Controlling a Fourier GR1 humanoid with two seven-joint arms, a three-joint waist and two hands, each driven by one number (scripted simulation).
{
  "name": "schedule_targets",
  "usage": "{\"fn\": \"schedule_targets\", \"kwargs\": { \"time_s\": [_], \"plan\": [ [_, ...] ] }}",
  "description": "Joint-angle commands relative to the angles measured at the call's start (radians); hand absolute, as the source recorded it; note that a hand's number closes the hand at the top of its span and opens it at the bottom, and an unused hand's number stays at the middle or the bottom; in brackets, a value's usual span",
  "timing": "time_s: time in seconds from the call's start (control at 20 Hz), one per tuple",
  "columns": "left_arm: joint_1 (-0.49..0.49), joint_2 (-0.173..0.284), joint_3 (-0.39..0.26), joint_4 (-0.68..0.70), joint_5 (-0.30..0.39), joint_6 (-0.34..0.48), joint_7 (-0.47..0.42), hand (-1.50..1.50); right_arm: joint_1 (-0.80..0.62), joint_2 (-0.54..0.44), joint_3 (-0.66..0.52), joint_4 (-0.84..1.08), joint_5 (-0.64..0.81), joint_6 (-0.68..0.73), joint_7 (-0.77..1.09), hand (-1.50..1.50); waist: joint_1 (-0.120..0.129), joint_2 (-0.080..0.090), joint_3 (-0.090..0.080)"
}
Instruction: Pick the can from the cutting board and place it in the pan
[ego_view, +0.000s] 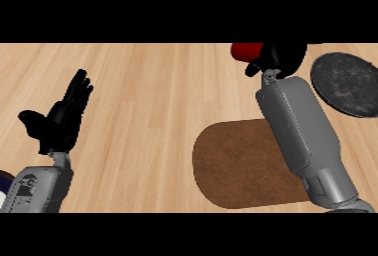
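Both forearms were matte grey, built of smooth, rounded shell panels. The right forearm (303, 130) was long and boxy with softened edges, showing a stepped seam and darker recessed panels at its near end. The left forearm (37, 192) carried a small dark round fitting on its grey casing and narrowed to a slim wrist. Each ended in a black robot hand, left (59, 122) and right (284, 56), with slender glossy-free fingers

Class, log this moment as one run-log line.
right robot hand: curled on red can, off cutting board | pan: no can in it | left robot hand: open, resting
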Motion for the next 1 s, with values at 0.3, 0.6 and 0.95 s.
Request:
{"fn": "schedule_targets", "kwargs": {
  "time_s": [0.3, 0.6, 0.95],
  "plan": [
    [0.024, -0.02, 0.013, 0.031, -0.016, 0.015, -0.043, 0.0, 0.005, -0.154, -0.215, 0.05, -0.152, -0.292, -0.168, 1.5, -0.024, -0.001, 0.001],
    [-0.022, -0.007, 0.016, -0.011, -0.015, 0.01, 0.017, 0.0, -0.003, -0.302, -0.304, 0.333, -0.182, -0.376, -0.325, 1.5, -0.002, 0.007, 0.002],
    [-0.011, -0.046, -0.018, -0.007, -0.037, 0.018, -0.016, 0.0, 0.053, -0.488, -0.345, 0.517, -0.158, -0.457, -0.479, 1.5, 0.013, 0.017, 0.004]
  ]
}}
